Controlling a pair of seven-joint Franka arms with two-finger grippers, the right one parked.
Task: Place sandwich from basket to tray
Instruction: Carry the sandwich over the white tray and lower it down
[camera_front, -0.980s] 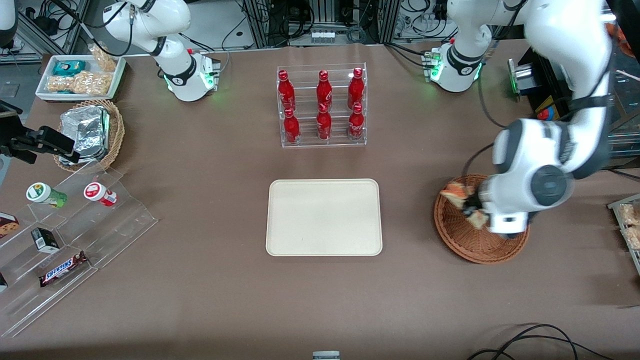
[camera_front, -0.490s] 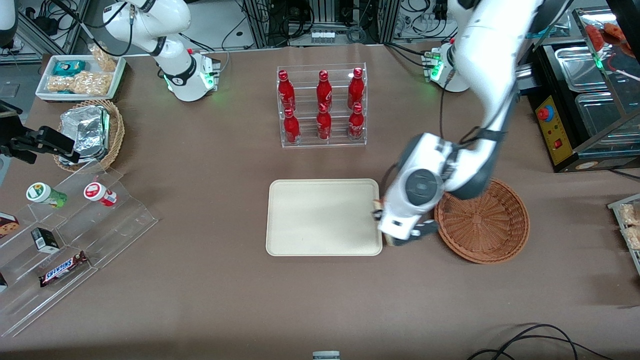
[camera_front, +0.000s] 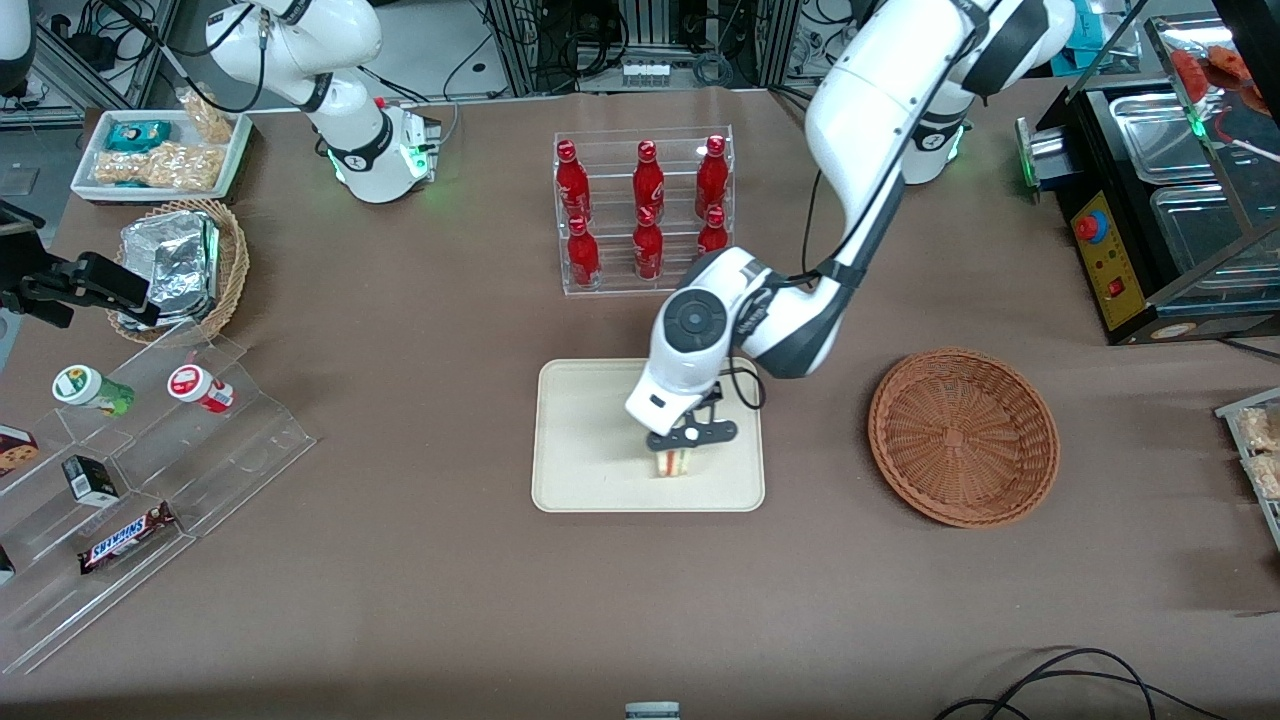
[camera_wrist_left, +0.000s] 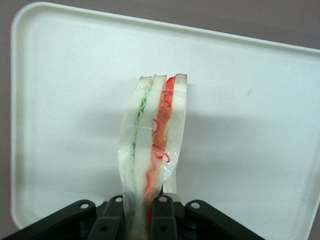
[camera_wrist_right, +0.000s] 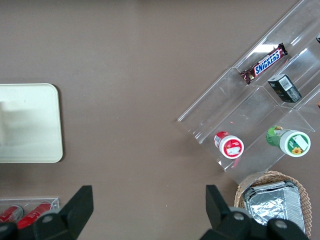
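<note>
Pincer (camera_front: 676, 452) clenched on the sandwich (camera_wrist_left: 152, 160), held upright above the tray (camera_front: 580, 440), nearer the front camera than the tray's middle. Best lowered gently until the bread meets the tray, then released. Basket (camera_front: 963, 436) beside the tray, toward the working arm's end of the table. "SNICKERS" readable on a bar (camera_wrist_right: 265, 63).

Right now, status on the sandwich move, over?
Gripper over the tray, shut on the sandwich. Sandwich upright, not yet released. Basket empty. Nothing in the way.
</note>
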